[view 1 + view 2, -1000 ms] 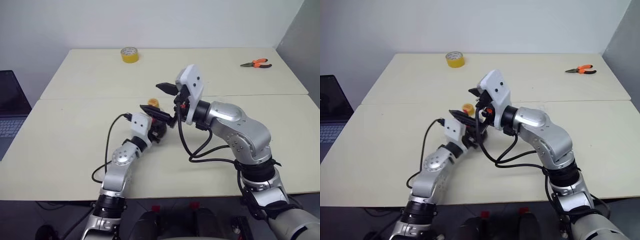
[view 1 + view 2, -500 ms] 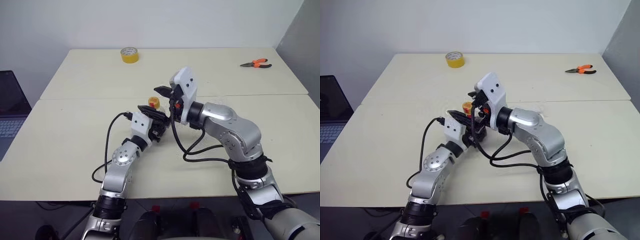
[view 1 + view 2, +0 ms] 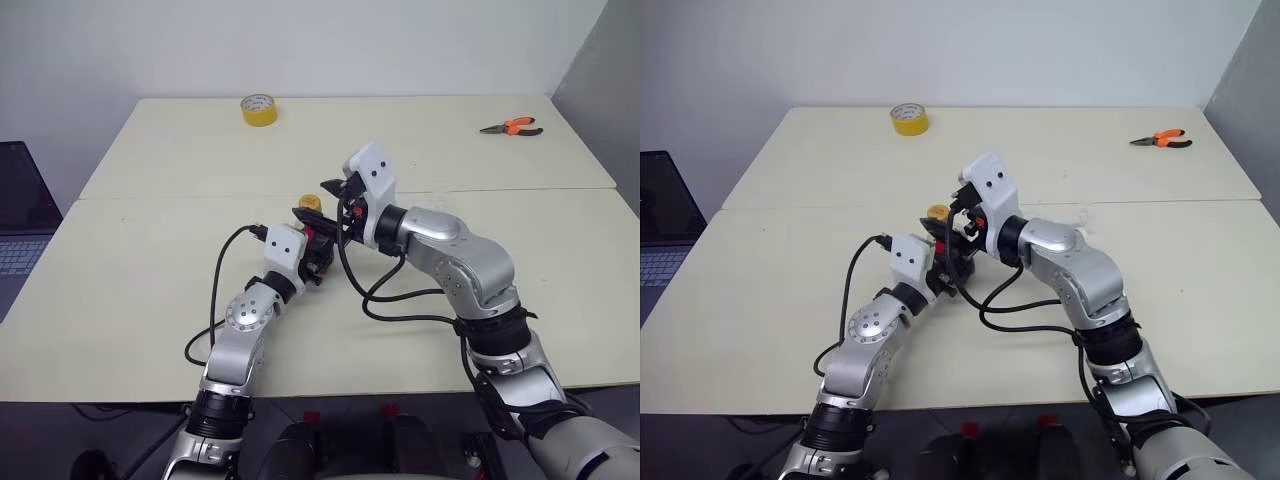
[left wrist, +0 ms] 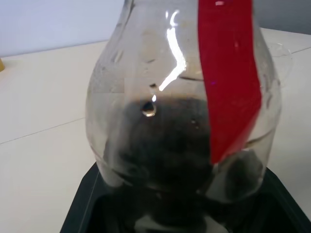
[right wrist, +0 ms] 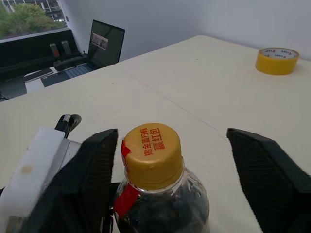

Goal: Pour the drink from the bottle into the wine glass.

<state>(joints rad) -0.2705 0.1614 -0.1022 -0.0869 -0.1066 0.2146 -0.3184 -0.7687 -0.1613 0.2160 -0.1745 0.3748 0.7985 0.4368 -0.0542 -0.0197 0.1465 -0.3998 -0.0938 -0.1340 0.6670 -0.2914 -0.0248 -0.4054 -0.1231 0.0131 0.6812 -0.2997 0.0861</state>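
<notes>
Your right tool (image 5: pixel 167 179) is straddling the yellow cap (image 5: pixel 151 154), fingers apart; centre it before closing, while the left tool (image 3: pixel 318 252) is clamping the bottle (image 4: pixel 182 111) steady.

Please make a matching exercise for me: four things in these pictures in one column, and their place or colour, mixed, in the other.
1. bottle
2. tape roll
3. pliers
4. laptop

a. orange handles, far right of the table
b. dark screen, beside the table's left edge
c. yellow cap on, near the table's middle
d. yellow, far left of the table

Pairs: 1-c, 2-d, 3-a, 4-b
</notes>
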